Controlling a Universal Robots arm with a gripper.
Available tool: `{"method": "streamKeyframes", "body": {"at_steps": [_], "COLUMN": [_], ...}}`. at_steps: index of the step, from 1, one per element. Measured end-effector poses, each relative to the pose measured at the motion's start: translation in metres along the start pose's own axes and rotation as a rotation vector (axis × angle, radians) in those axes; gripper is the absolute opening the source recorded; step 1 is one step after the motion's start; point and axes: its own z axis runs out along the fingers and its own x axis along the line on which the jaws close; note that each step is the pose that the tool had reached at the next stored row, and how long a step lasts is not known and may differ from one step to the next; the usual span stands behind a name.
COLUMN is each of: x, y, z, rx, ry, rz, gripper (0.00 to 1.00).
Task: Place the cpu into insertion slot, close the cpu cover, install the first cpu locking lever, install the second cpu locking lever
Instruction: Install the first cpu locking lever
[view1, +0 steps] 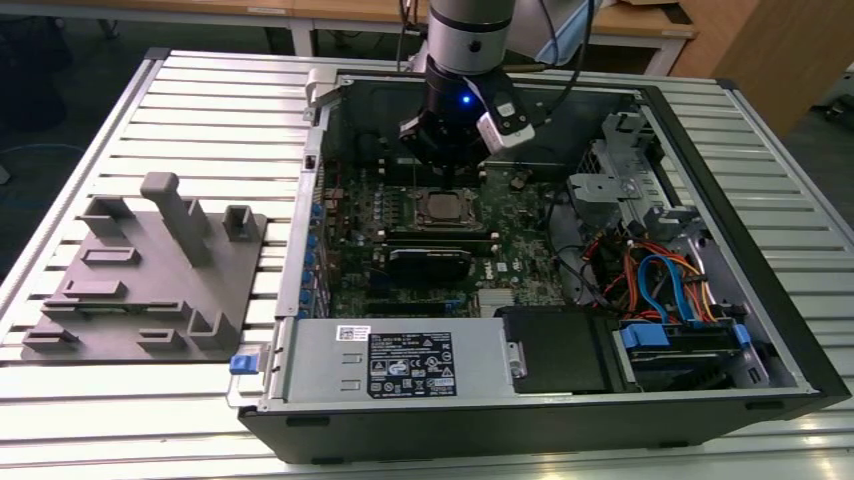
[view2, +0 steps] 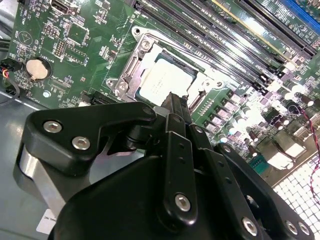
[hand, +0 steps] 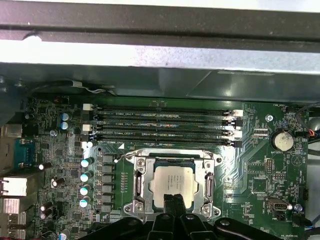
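I see the black two-finger gripper (view1: 451, 178) hang just above the small flat square silver-tan cpu (view1: 441, 208), upper centre of the exterior view. Its fingers look pinched together, nothing held. The cpu lies seated in the black-rimmed square insertion slot (hand: 172, 163), with the thin metal square-frame cpu cover (hand: 141, 182) down around it. In the second wrist view the fingertips (view2: 172, 107) sit over the cpu's near edge, so the chip is straight below the hand.
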Motion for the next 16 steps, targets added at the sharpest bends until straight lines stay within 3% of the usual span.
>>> {"method": "streamKeyframes", "body": {"at_steps": [11, 16], "x": [0.0, 0.0001], "y": [0.0, 0.0], "z": [0.0, 0.0], "rx": [-0.0001, -0.001], "ry": [0.0, 0.0], "rz": [-0.008, -0.091], "gripper": [0.1, 0.1]}}
